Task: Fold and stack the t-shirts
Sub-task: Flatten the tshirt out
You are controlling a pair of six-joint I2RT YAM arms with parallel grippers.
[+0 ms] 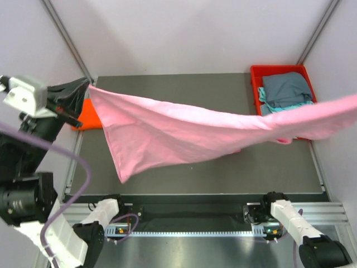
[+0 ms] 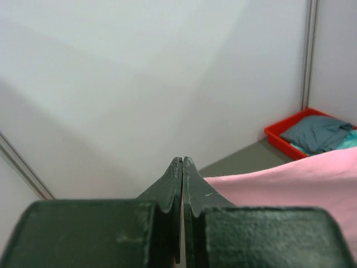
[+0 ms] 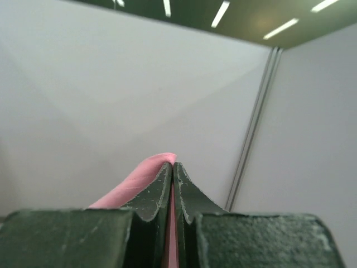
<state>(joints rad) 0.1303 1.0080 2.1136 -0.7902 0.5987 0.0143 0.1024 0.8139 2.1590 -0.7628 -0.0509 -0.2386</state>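
We hold the pink t-shirt stretched above the worktop.
Its long axis runs left to right, one corner hanging toward us. Our left pincer clamps its left end, our right pincer its right end. A grey-blue t-shirt and teal t-shirt lie in the red tray; an orange t-shirt lies at the left edge.

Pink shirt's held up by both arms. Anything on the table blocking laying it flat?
Nothing visible on the bare table middle, though the pink shirt hides part of it. An orange shirt lies at the left edge below the held corner, and the red tray sits at the far right corner, partly under the shirt's right end.
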